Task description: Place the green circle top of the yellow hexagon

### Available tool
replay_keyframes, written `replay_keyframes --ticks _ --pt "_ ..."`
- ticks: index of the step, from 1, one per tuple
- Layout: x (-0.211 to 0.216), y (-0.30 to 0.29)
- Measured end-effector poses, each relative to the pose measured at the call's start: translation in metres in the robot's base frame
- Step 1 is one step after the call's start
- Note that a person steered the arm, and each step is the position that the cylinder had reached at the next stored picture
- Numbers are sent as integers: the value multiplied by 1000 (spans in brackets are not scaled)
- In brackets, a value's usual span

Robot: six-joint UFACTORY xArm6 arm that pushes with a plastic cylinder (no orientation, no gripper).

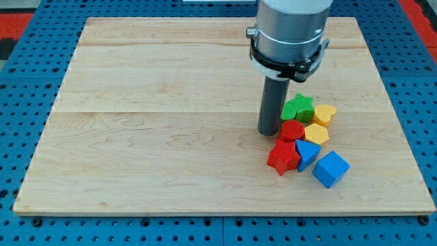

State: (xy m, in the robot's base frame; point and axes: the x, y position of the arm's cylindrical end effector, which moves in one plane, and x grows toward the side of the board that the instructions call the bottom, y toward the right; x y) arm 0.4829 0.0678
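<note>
The step in hand is judged to be the approach: the green block (299,107) has not yet been brought to its goal above the yellow hexagon (317,133). No fingers are fitted, so nothing is grasped or released; only a bare rod is carried.

My tip (272,132) is seen resting at the left edge of the cluster. The green block lies just up and to the right of my tip, partly hidden by the rod. Its outline looks ridged, so its shape cannot be settled, but it is taken to be the task's circle. The hexagon lies further to the right of my tip, beyond the red round block (292,130), which is touching or nearly touching my tip.

A yellow heart (325,113) already occupies the place above the hexagon, just right of a green star. The next move is therefore judged to call for a rightward push on the green block, with the heart likely displaced and the hexagon at risk of being disturbed.

Below and to the right of my tip lie a red star (283,157), a blue wedge (306,153) and a blue cube (330,169).

No containers are seen on the counter (150,137).
</note>
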Motion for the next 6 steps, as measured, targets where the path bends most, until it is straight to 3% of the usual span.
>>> replay_keyframes --ticks 3,6 --pt "-30 13" --pt "-12 76"
